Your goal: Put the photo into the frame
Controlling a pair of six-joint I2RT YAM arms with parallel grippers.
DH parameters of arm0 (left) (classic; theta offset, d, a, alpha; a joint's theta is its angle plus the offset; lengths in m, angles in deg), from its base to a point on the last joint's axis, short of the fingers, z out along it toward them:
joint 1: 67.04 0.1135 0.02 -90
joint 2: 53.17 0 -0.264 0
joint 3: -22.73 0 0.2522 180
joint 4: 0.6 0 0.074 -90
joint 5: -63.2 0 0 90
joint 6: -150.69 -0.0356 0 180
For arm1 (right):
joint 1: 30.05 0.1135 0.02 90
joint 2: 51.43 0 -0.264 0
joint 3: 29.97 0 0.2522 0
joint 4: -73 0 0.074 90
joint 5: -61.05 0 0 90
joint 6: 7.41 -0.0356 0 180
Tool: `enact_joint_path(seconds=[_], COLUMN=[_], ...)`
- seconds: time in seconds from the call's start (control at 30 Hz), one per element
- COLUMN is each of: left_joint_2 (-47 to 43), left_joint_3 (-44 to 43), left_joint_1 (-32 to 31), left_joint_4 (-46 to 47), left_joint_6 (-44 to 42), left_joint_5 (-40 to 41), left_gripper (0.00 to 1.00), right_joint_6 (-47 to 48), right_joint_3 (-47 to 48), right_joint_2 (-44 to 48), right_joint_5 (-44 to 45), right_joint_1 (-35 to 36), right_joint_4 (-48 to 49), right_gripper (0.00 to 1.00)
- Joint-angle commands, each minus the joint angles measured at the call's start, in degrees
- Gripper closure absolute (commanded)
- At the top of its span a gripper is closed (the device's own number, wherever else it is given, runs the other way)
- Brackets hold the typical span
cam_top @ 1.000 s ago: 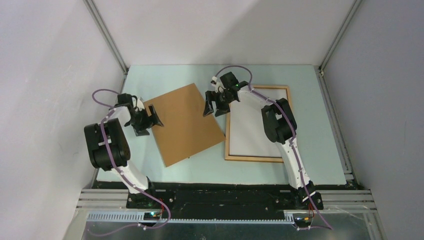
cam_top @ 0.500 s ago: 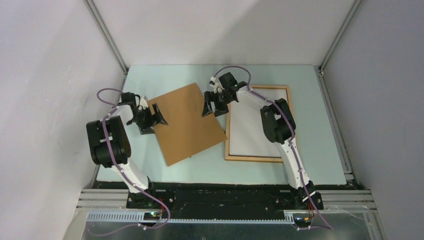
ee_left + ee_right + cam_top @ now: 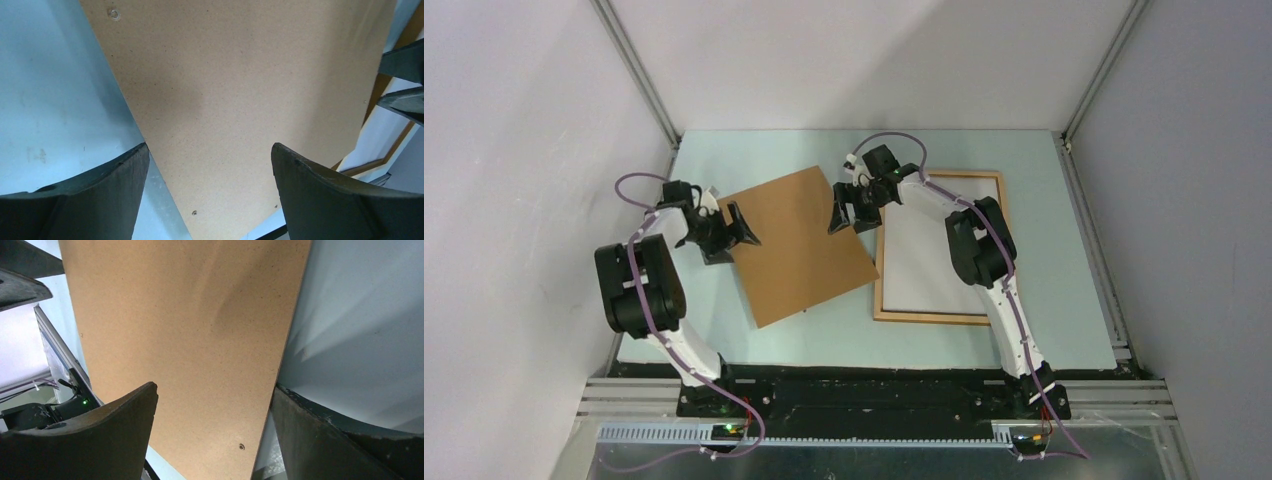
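Brown fibreboard fills the middle of the overhead view: a backing board (image 3: 799, 245) lies askew on the pale green bench (image 3: 824, 338), its right corner at the left rail of the frame (image 3: 929, 318), touching or nearly so. The frame is laid flat on the right of the bench. A white sheet, taken to be the photo (image 3: 919, 270) turned face down, is seen inside its moulding. The left fingers (image 3: 737, 222) are held at the board's left edge and the right fingers (image 3: 839, 215) at the middle of its right edge. Both pairs are spread and the board is held between the outer fingers of the two hands.

From the left wrist, the board's edge is seen running between the two parted fingers, one over bare bench, the other over board. The outer tip is against the edge. A corner of the frame with the white sheet is glimpsed past the board, by the right fingers.

From the right wrist, the arrangement is mirrored: the board's edge passes between the parted fingers, and the left fingers show at the upper left.

The photo is judged to be seated already, so the step in hand is thought to be picking up the board to close the frame's back. Both hands need to be kept pressed on opposite edges together, so that the thin sheet is lifted level.
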Motion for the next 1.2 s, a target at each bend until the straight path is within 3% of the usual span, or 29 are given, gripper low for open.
enact_joint_path(seconds=[0.0, 0.3, 0.5, 0.9, 1.17], left_joint_2=[-4.76, -8.62, -10.33, -10.63, -11.04], left_joint_3=[-3.48, -6.54, -9.88, -14.93, -16.29], left_joint_1=[-1.13, -1.13, -1.34, -4.00, -5.61], left_joint_4=[0.63, 0.65, 0.59, 0.68, 0.75], left_joint_6=[2.24, 3.28, 4.68, 7.17, 8.02], left_joint_5=[-11.11, -18.43, -22.67, -23.87, -20.85], left_gripper=[0.08, 0.08, 0.08, 0.08, 0.11], right_joint_6=[0.93, 1.25, 0.23, -3.96, -8.25], right_joint_3=[-1.30, -1.68, -3.39, -6.62, -9.36], right_joint_2=[0.38, -0.01, 0.25, -2.35, -2.84], right_joint_5=[0.67, -0.13, -6.34, -23.60, -28.35], right_joint_1=[1.01, 0.97, 0.16, -1.70, -2.31], right_joint_4=[-0.73, -0.21, 3.54, 14.83, 22.93], right_gripper=[0.14, 0.14, 0.13, 0.13, 0.13])
